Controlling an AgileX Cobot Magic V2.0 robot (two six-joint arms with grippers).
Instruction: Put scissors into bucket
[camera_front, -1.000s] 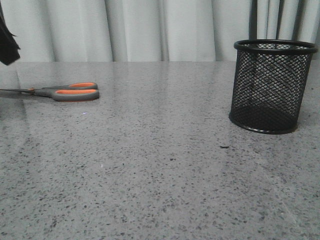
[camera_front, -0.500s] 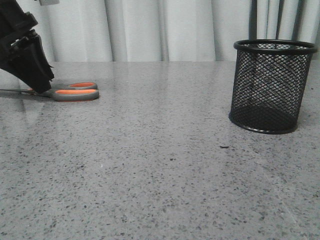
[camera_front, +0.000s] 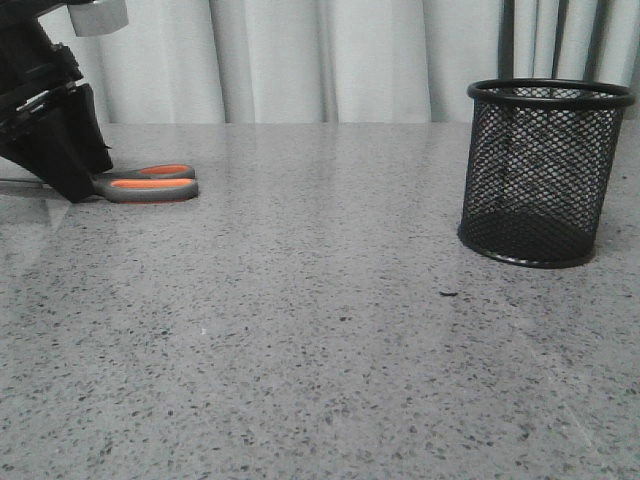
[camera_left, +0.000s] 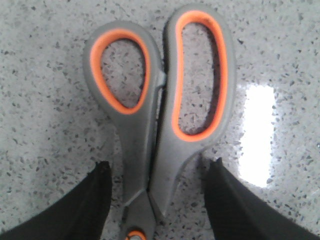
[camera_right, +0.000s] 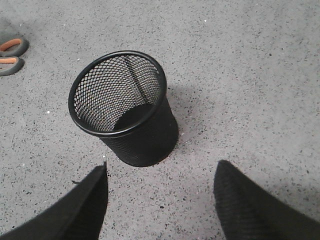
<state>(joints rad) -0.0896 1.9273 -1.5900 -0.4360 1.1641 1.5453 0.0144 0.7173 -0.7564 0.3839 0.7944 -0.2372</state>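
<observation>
The scissors (camera_front: 150, 184) lie flat on the grey speckled table at the far left, grey handles with orange linings pointing right. In the left wrist view the scissors (camera_left: 155, 115) fill the frame. My left gripper (camera_left: 157, 172) is open, its two fingers on either side of the neck just below the handles, with a gap on each side. In the front view it (camera_front: 62, 180) covers the blades. The bucket (camera_front: 543, 172), a black wire-mesh cup, stands upright at the right and is empty (camera_right: 125, 107). My right gripper (camera_right: 160, 172) is open and empty, above the table near the bucket.
The speckled grey table (camera_front: 320, 330) runs across the front view, with pale curtains (camera_front: 300, 60) behind it. A bright light reflection (camera_left: 256, 132) lies on the table beside the scissors.
My left arm has come down from the upper left onto the scissors and now straddles them near the pivot, hiding the blades. The scissors and bucket have not moved.
</observation>
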